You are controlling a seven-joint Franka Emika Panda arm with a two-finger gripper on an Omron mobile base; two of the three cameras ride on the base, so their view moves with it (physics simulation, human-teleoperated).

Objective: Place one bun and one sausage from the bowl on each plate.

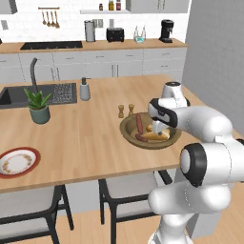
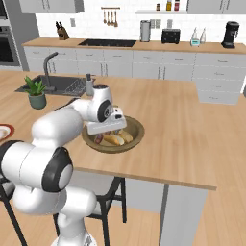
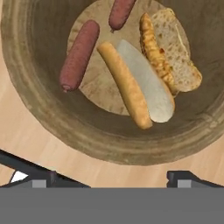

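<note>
Kitchen surface (image 1: 90, 138) carries the bowl (image 3: 39, 118); our open, empty hand (image 3: 111, 177) hovers above it. Next we judge: descend onto the nearer bun (image 3: 135, 87).

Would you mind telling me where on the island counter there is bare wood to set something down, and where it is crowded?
The widest bare stretch lies between the red-rimmed plate and the wooden bowl, in front of the potted plant. There is more bare wood right of the bowl in the right base view. It is crowded at the bowl: buns, sausages, the open pincer above, and shakers behind.
</note>
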